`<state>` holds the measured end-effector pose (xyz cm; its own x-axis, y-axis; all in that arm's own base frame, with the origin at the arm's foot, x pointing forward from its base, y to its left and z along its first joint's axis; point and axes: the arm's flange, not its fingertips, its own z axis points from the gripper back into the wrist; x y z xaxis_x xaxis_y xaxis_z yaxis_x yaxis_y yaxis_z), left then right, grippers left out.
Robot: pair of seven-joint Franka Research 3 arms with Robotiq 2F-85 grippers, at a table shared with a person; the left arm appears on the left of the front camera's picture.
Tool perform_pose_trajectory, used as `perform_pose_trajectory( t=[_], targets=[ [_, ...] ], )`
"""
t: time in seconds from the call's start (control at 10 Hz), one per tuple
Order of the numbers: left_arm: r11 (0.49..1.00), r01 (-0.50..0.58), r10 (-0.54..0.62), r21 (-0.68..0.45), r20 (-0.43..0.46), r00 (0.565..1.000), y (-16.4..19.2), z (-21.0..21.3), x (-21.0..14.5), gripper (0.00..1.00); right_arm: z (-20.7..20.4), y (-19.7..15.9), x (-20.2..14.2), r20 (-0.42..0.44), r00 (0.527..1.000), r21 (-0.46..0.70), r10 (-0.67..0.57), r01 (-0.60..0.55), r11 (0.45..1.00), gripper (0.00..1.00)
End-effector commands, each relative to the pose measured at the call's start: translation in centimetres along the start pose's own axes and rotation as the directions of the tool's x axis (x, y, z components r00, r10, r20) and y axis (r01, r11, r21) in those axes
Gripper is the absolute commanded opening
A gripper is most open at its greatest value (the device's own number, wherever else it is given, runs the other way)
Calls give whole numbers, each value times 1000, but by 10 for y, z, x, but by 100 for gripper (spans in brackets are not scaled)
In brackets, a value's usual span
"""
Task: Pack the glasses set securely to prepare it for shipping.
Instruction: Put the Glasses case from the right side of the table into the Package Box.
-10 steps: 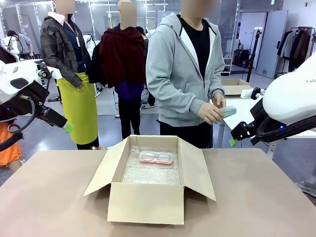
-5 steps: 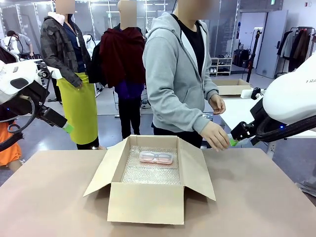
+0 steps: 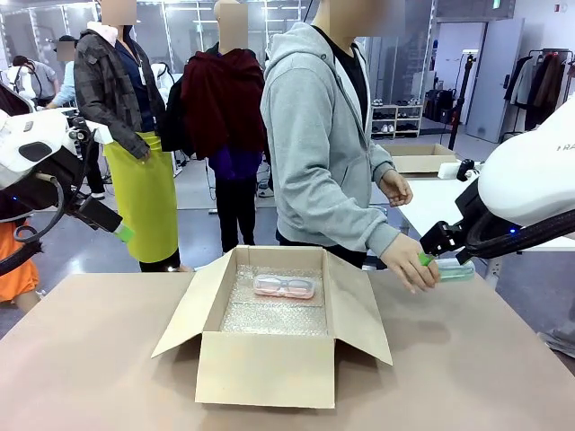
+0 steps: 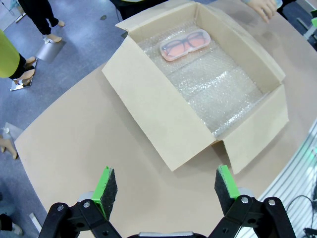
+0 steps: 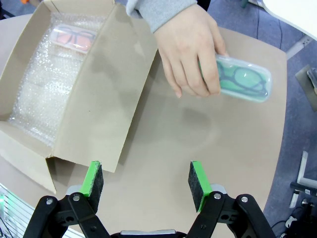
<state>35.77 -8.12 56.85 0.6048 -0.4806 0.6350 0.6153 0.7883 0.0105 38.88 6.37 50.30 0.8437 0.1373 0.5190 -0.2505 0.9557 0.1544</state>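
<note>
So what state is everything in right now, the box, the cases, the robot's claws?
Cardboard box: open, flaps spread, bubble wrap lining the bottom.
Pink glasses case: shut, lying on the bubble wrap inside the box.
Mint green glasses case: shut, outside the box, held by the person's hand.
Left gripper: open, empty.
Right gripper: open, empty.

Glasses cases: two – pink case (image 3: pixel 284 286), mint green case (image 5: pixel 245 79). Cardboard box (image 3: pixel 269 368): one. Grippers: two – left gripper (image 4: pixel 164 184), right gripper (image 5: pixel 145 184).
</note>
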Motion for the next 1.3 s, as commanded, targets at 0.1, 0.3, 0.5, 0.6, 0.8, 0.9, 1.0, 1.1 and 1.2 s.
perform_pose_trajectory(
  t=[0.1, 0.3, 0.5, 0.6, 0.8, 0.9, 1.0, 1.1, 1.2],
  targets=[
    [1000, 1, -1, -13, 8, 1000, 1, 2, -1, 100, -2, 0, 2, 11, 1000, -2, -2, 2, 1000, 87],
    [1000, 1, -1, -13, 8, 1000, 1, 2, -1, 100, -2, 0, 2, 11, 1000, -2, -2, 2, 1000, 87],
    [1000, 1, -1, -13, 8, 1000, 1, 2, -1, 100, -2, 0, 2, 11, 1000, -2, -2, 2, 1000, 87],
    [1000, 1, -1, -13, 8, 1000, 1, 2, -1, 100, -2, 0, 2, 11, 1000, -2, -2, 2, 1000, 87],
    [1000, 1, -1, -13, 8, 1000, 1, 2, -1, 100, -2, 0, 2, 11, 1000, -2, -2, 2, 1000, 87],
    [1000, 1, -1, -13, 8, 1000, 1, 2, -1, 100, -2, 0, 2, 11, 1000, -2, -2, 2, 1000, 87],
    [1000, 1, -1, -13, 8, 1000, 1, 2, -1, 100, -2, 0, 2, 11, 1000, -2, -2, 2, 1000, 87],
    [1000, 1, -1, -13, 8, 1000, 1, 2, -1, 100, -2, 0, 2, 11, 1000, -2, -2, 2, 1000, 87],
    [1000, 1, -1, -13, 8, 1000, 1, 2, -1, 100, -2, 0, 2, 11, 1000, -2, -2, 2, 1000, 87]
  ],
)
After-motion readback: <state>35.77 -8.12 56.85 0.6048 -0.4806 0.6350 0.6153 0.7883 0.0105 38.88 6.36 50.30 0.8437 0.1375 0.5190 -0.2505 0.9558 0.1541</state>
